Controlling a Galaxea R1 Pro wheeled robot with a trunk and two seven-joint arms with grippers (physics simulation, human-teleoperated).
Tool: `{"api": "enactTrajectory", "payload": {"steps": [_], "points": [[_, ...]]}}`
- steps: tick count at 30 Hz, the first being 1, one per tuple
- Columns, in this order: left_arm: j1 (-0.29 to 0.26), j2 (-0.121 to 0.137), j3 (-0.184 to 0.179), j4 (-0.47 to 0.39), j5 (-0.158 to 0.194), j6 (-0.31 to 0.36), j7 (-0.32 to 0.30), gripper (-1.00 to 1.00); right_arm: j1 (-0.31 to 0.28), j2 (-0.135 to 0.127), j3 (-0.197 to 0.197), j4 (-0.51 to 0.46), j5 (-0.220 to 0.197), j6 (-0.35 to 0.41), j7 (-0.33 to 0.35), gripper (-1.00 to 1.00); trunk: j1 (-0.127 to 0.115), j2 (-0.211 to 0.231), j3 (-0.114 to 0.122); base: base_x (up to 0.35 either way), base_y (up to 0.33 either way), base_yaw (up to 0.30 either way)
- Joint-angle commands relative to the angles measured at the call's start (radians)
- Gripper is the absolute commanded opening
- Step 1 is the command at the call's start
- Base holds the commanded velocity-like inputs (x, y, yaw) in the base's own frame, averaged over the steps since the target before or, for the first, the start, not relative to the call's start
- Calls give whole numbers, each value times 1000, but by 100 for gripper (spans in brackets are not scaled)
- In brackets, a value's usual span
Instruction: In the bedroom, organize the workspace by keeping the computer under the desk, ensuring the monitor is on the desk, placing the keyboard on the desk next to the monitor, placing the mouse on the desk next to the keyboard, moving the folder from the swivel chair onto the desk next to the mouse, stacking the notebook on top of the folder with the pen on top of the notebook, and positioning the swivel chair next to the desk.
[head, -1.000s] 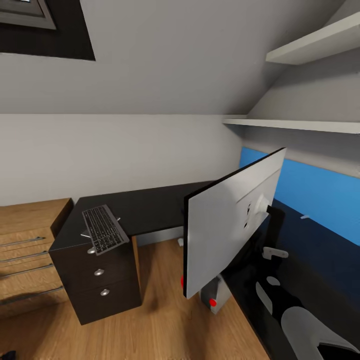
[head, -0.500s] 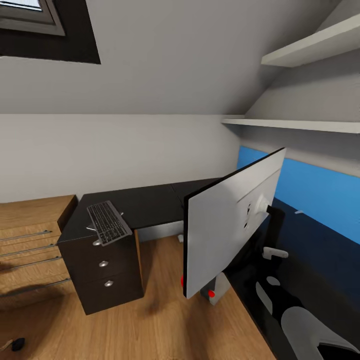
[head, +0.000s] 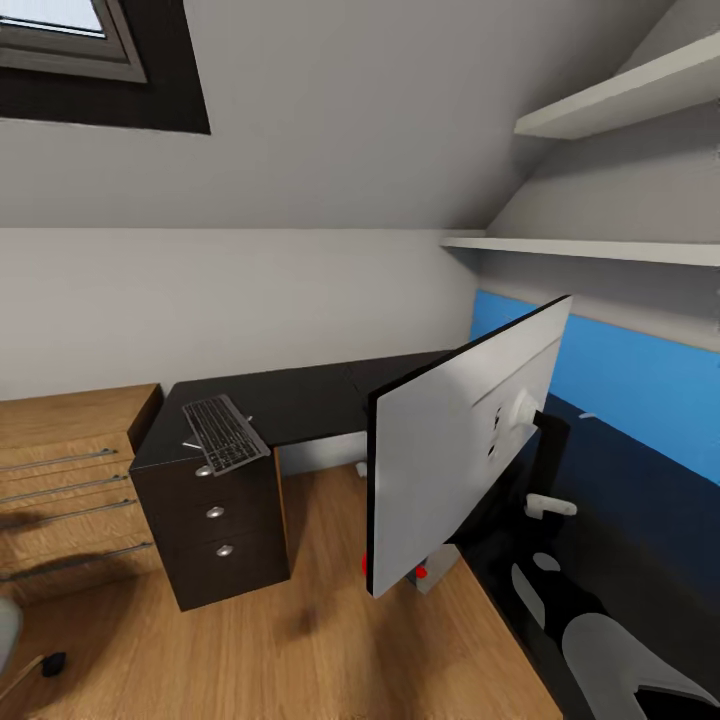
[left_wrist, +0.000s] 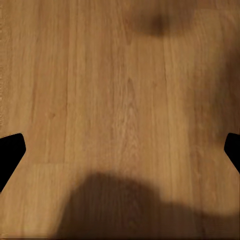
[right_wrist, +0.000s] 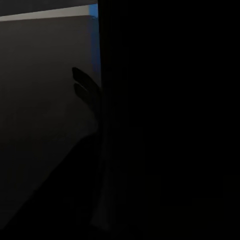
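1. Nearest in the head view, the monitor (head: 450, 455) hangs in the air, tilted, its silver-white back toward the camera and its thin black edge on the left. It is above the near end of the glossy black desk (head: 310, 400), with a dark arm part behind its mount.
2. In the right wrist view almost all is black, with a slim blue strip at a dark panel's edge; whether the right gripper's fingers are spread or pinching something cannot be told.
3. The left gripper (left_wrist: 120, 150) looks straight down at the wooden floor (left_wrist: 100, 75). Its two black fingertips (left_wrist: 10, 152) sit at opposite edges of the picture, spread wide and holding nothing.
4. Below the monitor's lower corner, a small pale object with red marks (head: 425, 572) stands on the floor beside the desk — too hidden to name.
5. Farther off, the keyboard (head: 224, 433) lies at an angle on the desk's far wing, above the black drawer unit (head: 215, 525) with round silver knobs.
6. Left of that unit stands a light-wood drawer chest (head: 65, 480).
7. Farthest — a blue wall panel (head: 620, 385) behind the desk, white shelves (head: 600, 250) above it.
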Motion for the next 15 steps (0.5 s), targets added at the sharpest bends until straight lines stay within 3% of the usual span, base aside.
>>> {"api": "enactTrajectory", "payload": {"steps": [1, 15], "points": [[-1, -1, 2, 0, 2, -3, 1, 100, -1, 0, -2, 1, -3, -5, 5, -100, 0, -1, -1, -167, 0, 0], [-1, -1, 2, 0, 2, -3, 1, 100, -1, 1, -2, 0, -3, -3, 4, -100, 0, -1, -1, -168, -40, 0]]}}
